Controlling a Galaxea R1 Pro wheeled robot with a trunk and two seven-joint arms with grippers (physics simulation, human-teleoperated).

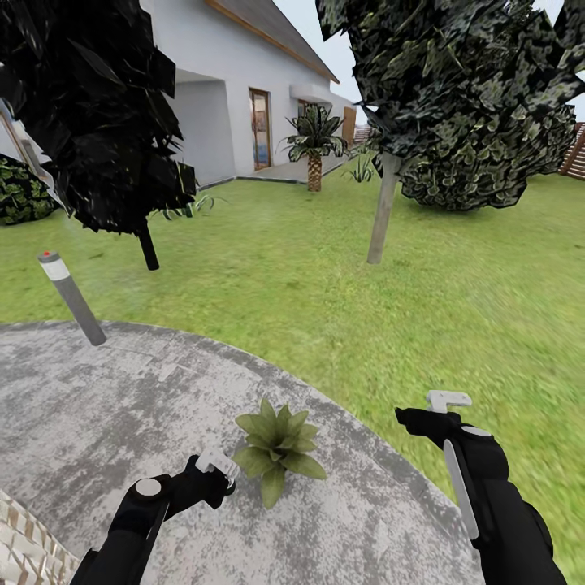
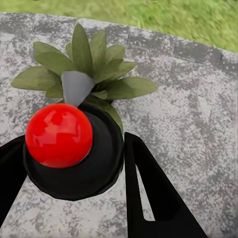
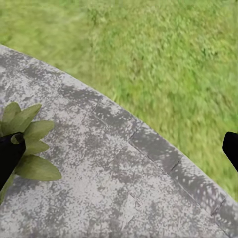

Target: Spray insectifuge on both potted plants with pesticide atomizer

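Observation:
One potted plant [image 1: 276, 447], a small rosette of pointed green leaves, stands on the round grey stone patio [image 1: 97, 406] near its edge. My left gripper [image 1: 213, 475] is just left of it, shut on the pesticide atomizer. In the left wrist view the atomizer's black top [image 2: 94, 168] carries a red ball and sits between the fingers [image 2: 148, 188]. Its grey nozzle points at the plant [image 2: 94, 64]. My right gripper [image 1: 424, 418] hovers open over the patio edge to the plant's right. Its fingertips [image 3: 10, 151] stand wide apart, with the plant's leaves [image 3: 29, 144] beside one tip.
A grey bollard lamp [image 1: 71, 296] with a red dot leans at the patio's far left edge. Two trees [image 1: 380, 211] [image 1: 148, 248] stand on the lawn [image 1: 455, 309] beyond. A white house [image 1: 236, 106], a palm [image 1: 314, 158] and a wooden fence [image 1: 575, 154] lie far back.

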